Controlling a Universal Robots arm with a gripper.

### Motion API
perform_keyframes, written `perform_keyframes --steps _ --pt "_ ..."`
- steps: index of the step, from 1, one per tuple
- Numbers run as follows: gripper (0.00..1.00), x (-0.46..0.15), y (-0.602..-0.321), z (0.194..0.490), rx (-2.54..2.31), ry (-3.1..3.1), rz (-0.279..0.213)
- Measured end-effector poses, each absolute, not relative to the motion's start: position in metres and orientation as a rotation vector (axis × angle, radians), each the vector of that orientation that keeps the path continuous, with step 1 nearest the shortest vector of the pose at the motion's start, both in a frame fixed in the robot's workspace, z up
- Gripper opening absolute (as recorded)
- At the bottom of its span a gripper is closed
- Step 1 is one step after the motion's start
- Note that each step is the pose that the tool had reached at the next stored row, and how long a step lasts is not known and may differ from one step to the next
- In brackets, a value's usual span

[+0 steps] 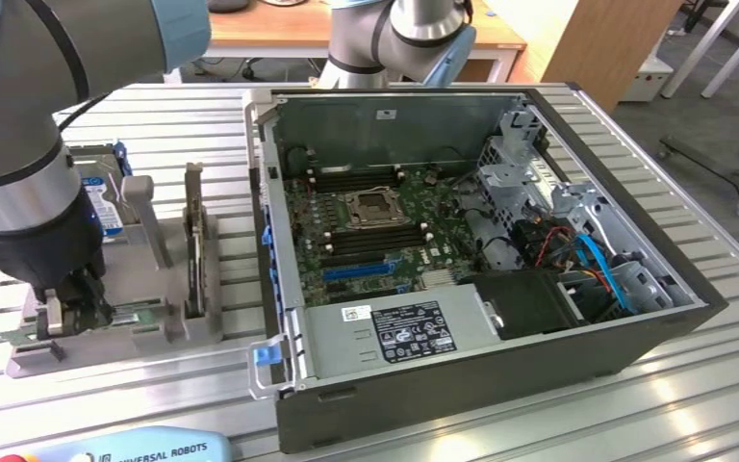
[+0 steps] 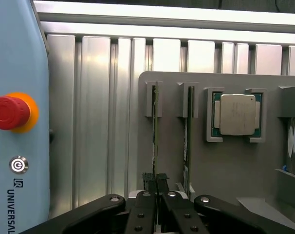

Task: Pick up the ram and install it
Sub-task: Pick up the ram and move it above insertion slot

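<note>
Down low over the grey holder point(image 2: 235, 170) with the claw point(image 2: 156, 181), pinched narrow on the ram point(image 2: 155, 131), black fingertips point(image 2: 148, 179) pressed against both faces of that thin green stick, around the middle of it. Standing on edge over the holder's outermost slot, far end above a small grey bracket, so lifted out and no longer seated in the holder. Right alongside, in the holder's next slot, a second green stick point(image 2: 188, 141), on edge as well, untouched. One pocket further across the holder, a square silver processor point(image 2: 235, 114), lying flat in its frame. Off the holder on the ram's side, a pale blue pendant point(image 2: 16, 146) with a red stop button point(image 2: 10, 112), resting on the ribbed metal table point(image 2: 99, 122), a few bare slats between it and the holder. Along another side of the holder, just beside it, the open computer case point(image 1: 472, 385), green board point(image 1: 344, 231) showing inside with a square socket point(image 1: 372, 205) at its middle.
</note>
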State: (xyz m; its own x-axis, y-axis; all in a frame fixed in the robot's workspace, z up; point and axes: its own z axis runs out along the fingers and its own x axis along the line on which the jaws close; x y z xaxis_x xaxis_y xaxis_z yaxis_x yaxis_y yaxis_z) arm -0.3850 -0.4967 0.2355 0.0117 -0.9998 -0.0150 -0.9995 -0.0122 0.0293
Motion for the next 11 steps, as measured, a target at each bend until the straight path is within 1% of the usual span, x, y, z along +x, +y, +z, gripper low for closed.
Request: perform_keyframes --steps 11 --pt "0.11 -0.385 -0.497 0.265 2.227 -2.201 -0.049"
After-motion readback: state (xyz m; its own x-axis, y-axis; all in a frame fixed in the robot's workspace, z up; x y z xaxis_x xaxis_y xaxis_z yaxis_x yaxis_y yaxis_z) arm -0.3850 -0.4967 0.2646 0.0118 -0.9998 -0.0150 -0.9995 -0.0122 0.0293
